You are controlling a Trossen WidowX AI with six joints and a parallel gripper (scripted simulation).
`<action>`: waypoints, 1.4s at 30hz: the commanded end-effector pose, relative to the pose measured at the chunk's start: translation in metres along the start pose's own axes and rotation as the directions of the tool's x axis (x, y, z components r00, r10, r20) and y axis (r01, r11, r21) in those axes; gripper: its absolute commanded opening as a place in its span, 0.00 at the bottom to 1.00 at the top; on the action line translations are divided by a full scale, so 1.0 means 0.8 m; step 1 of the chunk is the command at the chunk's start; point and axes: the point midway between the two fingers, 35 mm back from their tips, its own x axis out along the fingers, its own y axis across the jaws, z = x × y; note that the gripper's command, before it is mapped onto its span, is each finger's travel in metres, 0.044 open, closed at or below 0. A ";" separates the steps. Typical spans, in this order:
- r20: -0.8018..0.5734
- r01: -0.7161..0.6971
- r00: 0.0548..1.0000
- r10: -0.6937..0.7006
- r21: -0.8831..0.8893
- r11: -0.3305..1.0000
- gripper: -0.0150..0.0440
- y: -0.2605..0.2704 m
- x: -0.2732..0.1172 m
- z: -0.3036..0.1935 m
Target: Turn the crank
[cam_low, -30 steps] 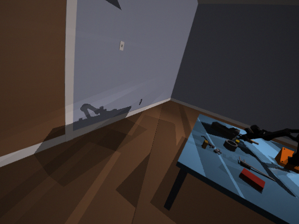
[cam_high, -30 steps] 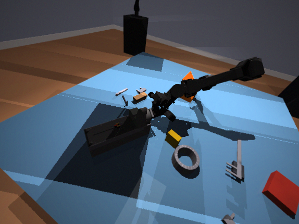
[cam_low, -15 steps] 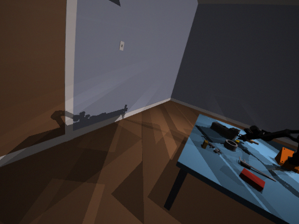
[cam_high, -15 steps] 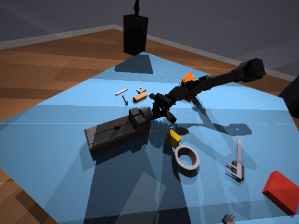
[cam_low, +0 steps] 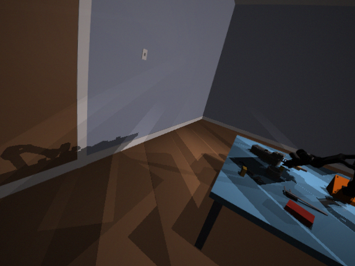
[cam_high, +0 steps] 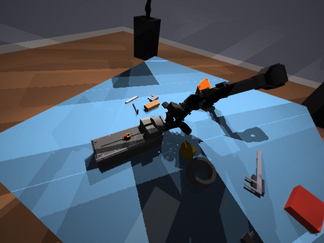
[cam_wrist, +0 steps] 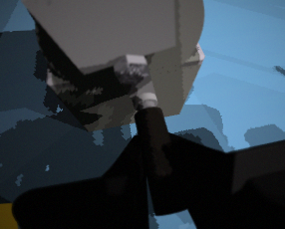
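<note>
The grey machine [cam_high: 113, 148] [cam_low: 261, 152] is a long box with a slotted top and a rounded crank housing [cam_high: 156, 122] [cam_wrist: 115, 30] at one end. The small red pointer [cam_high: 126, 137] sits in the slot among yellow brass marks; it is too small to tell whether it is level with them. My gripper [cam_high: 166, 126] [cam_wrist: 149, 138] is shut on the dark brown crank handle [cam_wrist: 151, 129], beside the housing's end. The handle joins a pale metal pin at the crank, which is partly hidden behind the housing in the wrist view.
A yellow block [cam_high: 187, 150] and a dark ring [cam_high: 213, 172] lie near the crank end. A tan block [cam_high: 152, 106] and small grey parts lie behind the machine. A grey caliper [cam_high: 259, 166] [cam_low: 304, 200], a red block [cam_high: 305, 209] [cam_low: 299, 213] and an orange bracket [cam_high: 204, 85] [cam_low: 340, 185] stand farther off.
</note>
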 end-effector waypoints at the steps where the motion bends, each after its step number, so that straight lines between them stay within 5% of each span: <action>1: -0.008 -0.022 1.000 0.021 -0.013 1.000 0.25 0.011 0.002 -0.002; 42: -0.008 -0.022 1.000 0.022 -0.013 1.000 0.25 0.025 -0.002 0.001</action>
